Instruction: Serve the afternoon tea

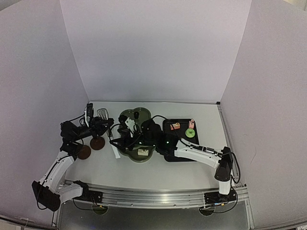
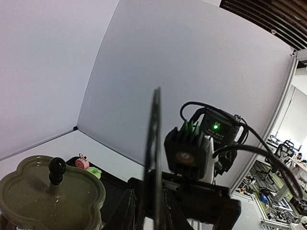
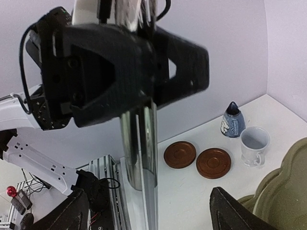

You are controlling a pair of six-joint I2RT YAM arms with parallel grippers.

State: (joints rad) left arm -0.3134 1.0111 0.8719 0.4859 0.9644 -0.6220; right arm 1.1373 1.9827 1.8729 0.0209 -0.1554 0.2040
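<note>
L gripper (image 2: 154, 211) pinched narrow on metal tongs (image 3: 139, 148); tongs' thin edge runs straight up btwn its fingers in left wrist view. R gripper (image 3: 151, 216) spread wide, fingers either side of the tongs' lower end, not touching them. Stand (image 1: 128, 154) sits mid-table btwn the arms, w/ black knob (image 2: 56, 170) on top tier and a pale cake (image 1: 142, 152) on bottom tier. Black tray (image 1: 182, 139) just right of stand, carrying pink cake (image 1: 176, 126) and green doughnut (image 1: 190, 132). Coasters (image 3: 180, 154) side by side left of stand. Pale cup (image 3: 254, 143) upright on table just beside them; blue-and-white object w/ dark pointed tip behind it, upright.
</note>
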